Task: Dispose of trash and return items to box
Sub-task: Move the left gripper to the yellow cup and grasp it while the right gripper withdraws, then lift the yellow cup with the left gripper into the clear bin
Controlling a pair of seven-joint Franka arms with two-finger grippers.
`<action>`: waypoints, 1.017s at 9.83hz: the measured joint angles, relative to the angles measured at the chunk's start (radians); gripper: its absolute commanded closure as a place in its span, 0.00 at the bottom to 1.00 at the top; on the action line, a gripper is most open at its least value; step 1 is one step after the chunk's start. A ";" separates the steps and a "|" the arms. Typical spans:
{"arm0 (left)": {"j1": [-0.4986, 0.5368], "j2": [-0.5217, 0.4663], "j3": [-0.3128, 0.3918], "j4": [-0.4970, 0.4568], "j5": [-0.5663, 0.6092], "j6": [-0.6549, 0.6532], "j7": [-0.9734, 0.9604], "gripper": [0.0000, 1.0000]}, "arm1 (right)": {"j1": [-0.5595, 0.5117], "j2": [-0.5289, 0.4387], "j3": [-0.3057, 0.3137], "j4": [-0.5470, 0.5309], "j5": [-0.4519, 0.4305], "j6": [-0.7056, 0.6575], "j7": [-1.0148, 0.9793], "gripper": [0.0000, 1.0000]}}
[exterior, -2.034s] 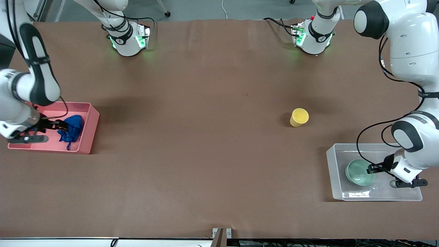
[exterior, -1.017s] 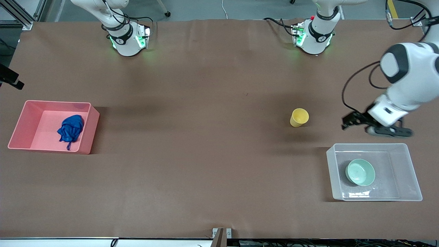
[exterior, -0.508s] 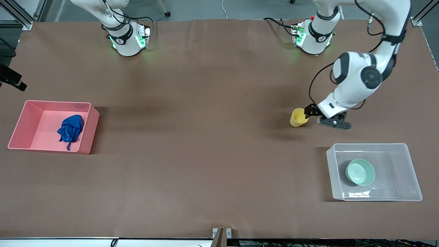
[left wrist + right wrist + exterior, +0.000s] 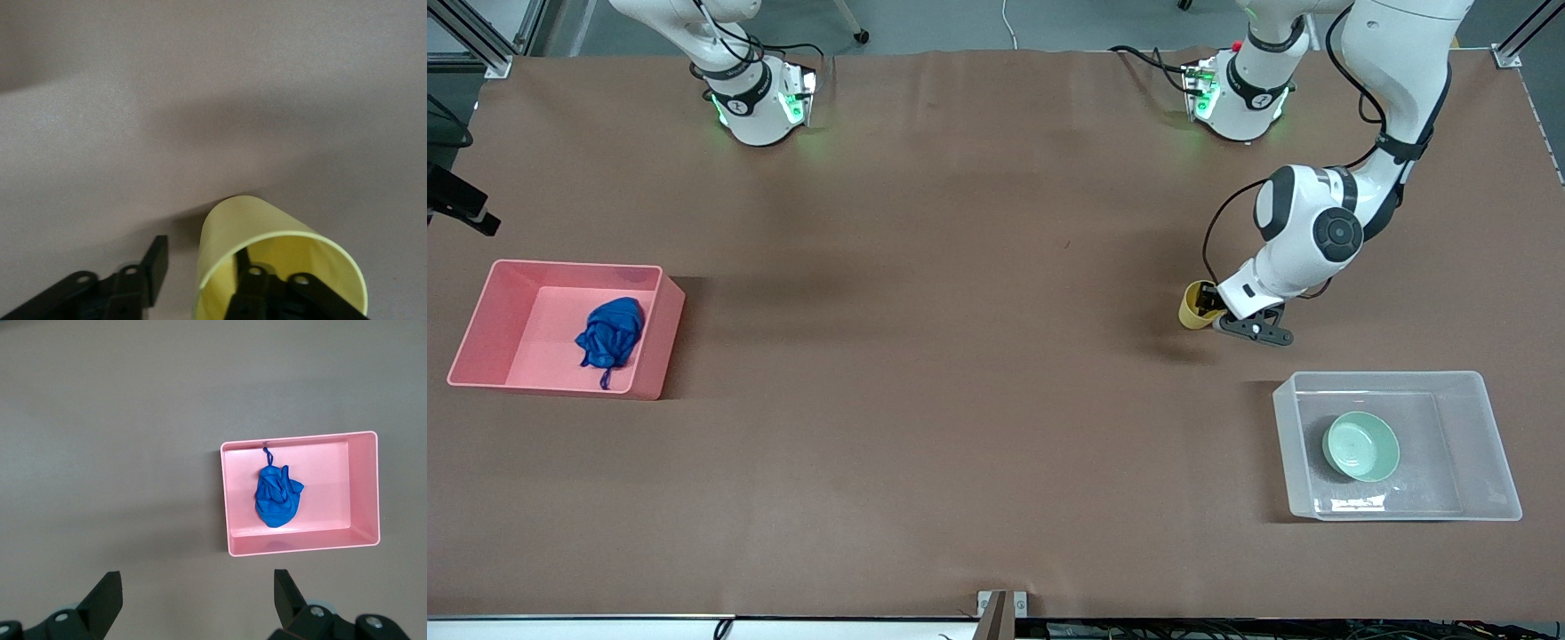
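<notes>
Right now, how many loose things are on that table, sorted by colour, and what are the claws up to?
Blue: 1, the cloth wad in the pink bin.
Pink: 1, the pink bin.
Yellow: 1, the cup, with the left claw open astride its rim, one finger inside.
Green: 1, the bowl in the clear tub.
Clear: 1, the clear tub.
Total: 5.
The right claw is open, above the table.
</notes>
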 measured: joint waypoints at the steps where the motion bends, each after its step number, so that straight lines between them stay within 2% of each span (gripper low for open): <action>1: 0.000 -0.004 -0.001 0.002 0.000 -0.001 0.000 1.00 | 0.000 0.000 0.000 0.000 0.000 0.000 0.000 0.00; 3: 0.000 -0.033 -0.005 0.007 0.001 -0.063 0.002 1.00 | 0.000 0.000 0.000 0.001 0.000 -0.016 0.000 0.00; 5: 0.000 -0.097 -0.004 0.061 0.001 -0.210 0.004 1.00 | 0.002 0.000 0.000 0.002 0.000 -0.019 0.000 0.00; 7: 0.000 -0.123 0.028 0.221 0.001 -0.405 0.017 1.00 | 0.004 0.000 0.001 0.003 0.000 -0.020 0.000 0.00; 8: 0.000 -0.106 0.072 0.326 0.001 -0.488 0.051 1.00 | 0.008 0.000 0.001 0.004 -0.003 -0.020 0.000 0.00; 10: 0.002 0.001 0.181 0.567 0.002 -0.599 0.135 1.00 | 0.021 0.000 0.002 0.013 -0.016 -0.020 0.000 0.00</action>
